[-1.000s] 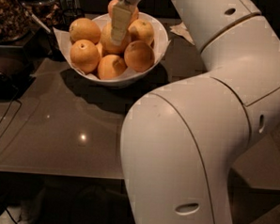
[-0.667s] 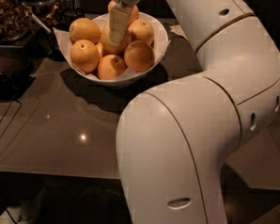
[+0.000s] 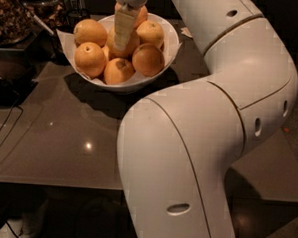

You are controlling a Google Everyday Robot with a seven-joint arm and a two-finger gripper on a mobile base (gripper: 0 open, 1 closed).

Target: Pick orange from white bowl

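The white bowl [image 3: 172, 38] stands at the back of the brown table and holds several oranges on white paper. My gripper [image 3: 122, 39] reaches down from the top edge into the middle of the bowl. It rests on the middle orange [image 3: 131, 46], which it partly hides. Other orange fruits lie around it, such as one at the left front [image 3: 89, 59] and one at the right front [image 3: 148, 59].
My large white arm [image 3: 214, 119] fills the right and lower part of the view and hides the table there. A dark tray of brown bits [image 3: 9, 13] stands at the back left. Black cables [image 3: 0, 133] run over the table's left edge.
The arm's big links have shifted a little in the view. The gripper stays in the middle of the bowl on the same orange. The oranges have not moved.
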